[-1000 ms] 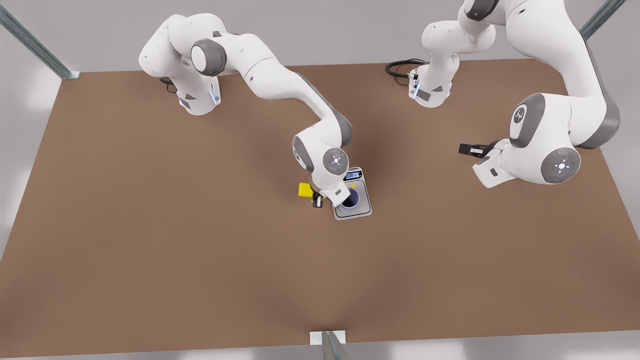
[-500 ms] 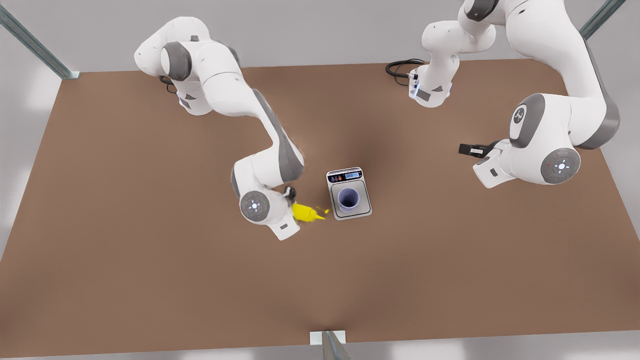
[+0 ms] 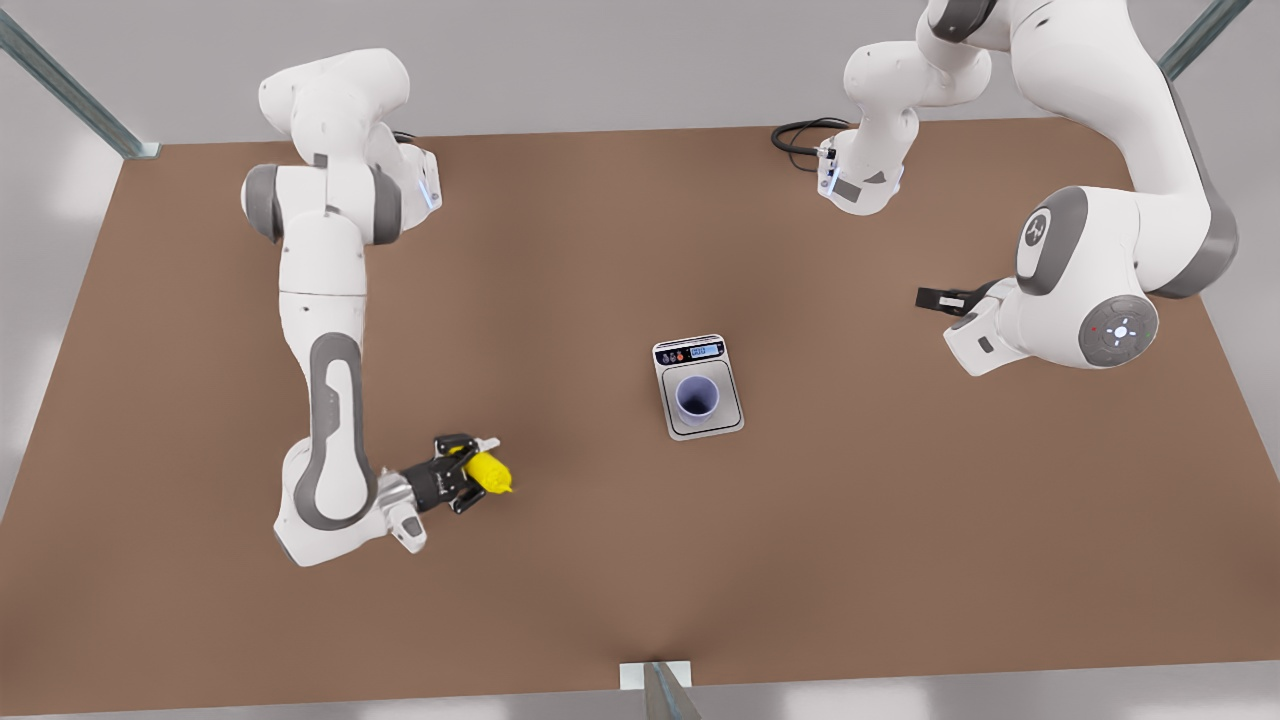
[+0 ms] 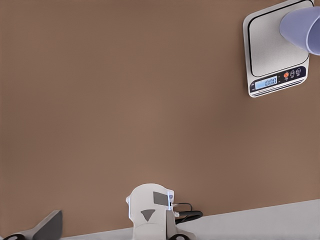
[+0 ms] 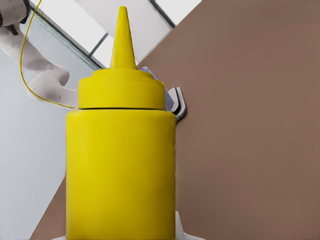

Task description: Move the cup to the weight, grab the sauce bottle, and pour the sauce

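Nearest to us, a metal post (image 3: 657, 690) stands at the middle of the near edge of the brown tabletop (image 3: 600, 570). The surface is plain, matte and even in colour.

A little farther in, toward the edge on the front view's left, the right gripper (image 3: 480, 476) is clamped on the yellow sauce bottle (image 3: 490, 470), one black finger on each side of its body. The bottle lies tilted over, with its pointed nozzle toward the middle of the tabletop. In the right wrist view the sauce bottle (image 5: 120, 165) stands large between the fingers, and a thin yellow thread (image 5: 22, 55) curves beside it.

At the middle of the tabletop sits the silver-white digital kitchen scale (image 3: 730, 412), its display strip toward the far edge. The lavender cup (image 3: 697, 397) stands upright on the grey weighing plate, well apart from the bottle. The left wrist view shows the scale (image 4: 265, 50) from above with the cup (image 4: 302, 27) on its plate and a lit blue screen.

Farther on, toward the edge on the front view's right, the left arm waits with the left gripper (image 3: 935, 298) held above the surface; we cannot tell whether it is apart or together.

Along the far edge stand the two arm bases (image 3: 860, 185), with a black cable (image 3: 800, 135) looped beside the one on the front view's right. Beyond is a pale grey wall (image 3: 620, 60), and slanting metal struts (image 3: 70, 90) rise at both far corners.
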You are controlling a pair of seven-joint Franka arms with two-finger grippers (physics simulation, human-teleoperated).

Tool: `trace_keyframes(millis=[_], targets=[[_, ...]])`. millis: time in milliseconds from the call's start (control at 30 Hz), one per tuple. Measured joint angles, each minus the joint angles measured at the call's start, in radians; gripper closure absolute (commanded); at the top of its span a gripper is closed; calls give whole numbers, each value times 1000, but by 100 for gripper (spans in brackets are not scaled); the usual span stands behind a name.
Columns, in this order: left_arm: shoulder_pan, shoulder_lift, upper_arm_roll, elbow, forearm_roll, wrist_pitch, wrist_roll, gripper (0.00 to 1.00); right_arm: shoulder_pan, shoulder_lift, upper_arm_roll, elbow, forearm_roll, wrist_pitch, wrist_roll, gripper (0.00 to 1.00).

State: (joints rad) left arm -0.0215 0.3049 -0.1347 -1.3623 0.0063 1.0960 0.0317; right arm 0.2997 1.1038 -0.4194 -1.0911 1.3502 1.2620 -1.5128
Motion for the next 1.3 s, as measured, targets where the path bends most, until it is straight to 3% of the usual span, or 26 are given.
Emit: trace_keyframes(millis=[133, 767, 1300], targets=[[-2, 0, 0, 2, 1, 2, -1, 0, -65, 26, 54, 0, 91, -23, -134, 43], [-9, -2, -12, 21, 53, 50, -1, 0, -114, 133, 128, -8, 300, -60, -575, 43], [-10, -5, -31, 30, 113, 92, -1, 0, -132, 157, 122, -6, 316, 34, -737, 42]])
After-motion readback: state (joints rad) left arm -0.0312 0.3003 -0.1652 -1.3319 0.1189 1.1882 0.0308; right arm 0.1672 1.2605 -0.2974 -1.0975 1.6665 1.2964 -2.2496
